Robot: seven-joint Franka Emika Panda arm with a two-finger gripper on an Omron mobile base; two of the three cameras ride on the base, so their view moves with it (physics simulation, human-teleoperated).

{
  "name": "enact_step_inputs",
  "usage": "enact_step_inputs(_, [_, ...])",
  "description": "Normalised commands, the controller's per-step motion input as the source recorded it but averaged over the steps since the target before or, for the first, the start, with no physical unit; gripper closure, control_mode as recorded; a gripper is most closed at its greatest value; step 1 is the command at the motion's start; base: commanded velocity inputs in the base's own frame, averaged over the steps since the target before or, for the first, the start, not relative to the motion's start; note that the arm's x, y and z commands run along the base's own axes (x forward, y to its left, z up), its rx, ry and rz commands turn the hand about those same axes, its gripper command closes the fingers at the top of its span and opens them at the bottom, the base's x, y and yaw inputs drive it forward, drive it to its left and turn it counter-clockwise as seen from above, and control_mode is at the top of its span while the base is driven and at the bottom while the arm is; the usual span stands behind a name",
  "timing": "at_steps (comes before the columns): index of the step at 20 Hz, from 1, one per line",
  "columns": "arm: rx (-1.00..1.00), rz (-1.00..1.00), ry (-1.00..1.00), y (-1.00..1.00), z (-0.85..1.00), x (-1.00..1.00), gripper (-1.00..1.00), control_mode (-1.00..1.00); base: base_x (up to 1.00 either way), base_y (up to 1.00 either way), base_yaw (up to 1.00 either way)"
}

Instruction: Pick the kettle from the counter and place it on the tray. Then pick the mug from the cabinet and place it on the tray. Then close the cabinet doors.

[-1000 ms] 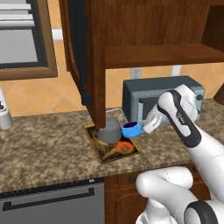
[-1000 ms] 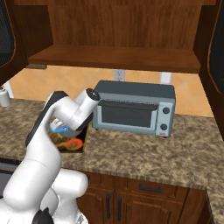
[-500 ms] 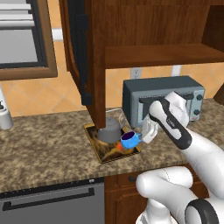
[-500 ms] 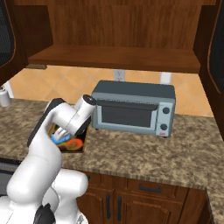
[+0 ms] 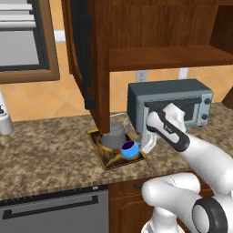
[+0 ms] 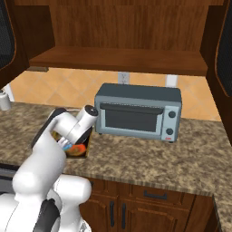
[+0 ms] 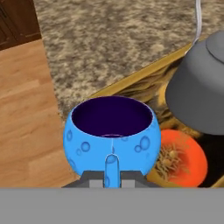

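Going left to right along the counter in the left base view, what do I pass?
White container at the left edge → tray carrying the kettle → mug at the tray's right side → gripper → toaster oven further back.

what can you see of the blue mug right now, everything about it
The mug is small, round and bright blue, glossy, with darker bubble-like spots on its wall and a dark purple inside that looks empty. It stands upright, mouth up, with its small handle turned toward the gripper, whose tips sit on either side of that handle. It is over the near corner of the tray, just in front of the grey kettle; whether it already rests on the tray is unclear.
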Motion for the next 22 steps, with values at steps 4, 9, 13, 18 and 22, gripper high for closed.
enact_step_inputs(4, [0.0, 0.0, 0.0, 0.09, -0.3, 0.35, 1.0, -1.0, 0.0, 0.0, 0.0])
enact_step_inputs(9, [0.0, 0.05, 0.0, 0.07, -0.31, 0.19, 1.0, -1.0, 0.0, 0.0, 0.0])
enact_step_inputs(13, [0.0, 0.07, 0.0, 0.0, -0.26, 0.17, 1.0, -1.0, 0.0, 0.0, 0.0])
enact_step_inputs(18, [0.0, 0.07, 0.0, 0.0, -0.2, 0.17, 1.0, -1.0, 0.0, 0.0, 0.0])
enact_step_inputs(22, [0.0, 0.06, 0.0, 0.0, -0.16, 0.13, 1.0, -1.0, 0.0, 0.0, 0.0])
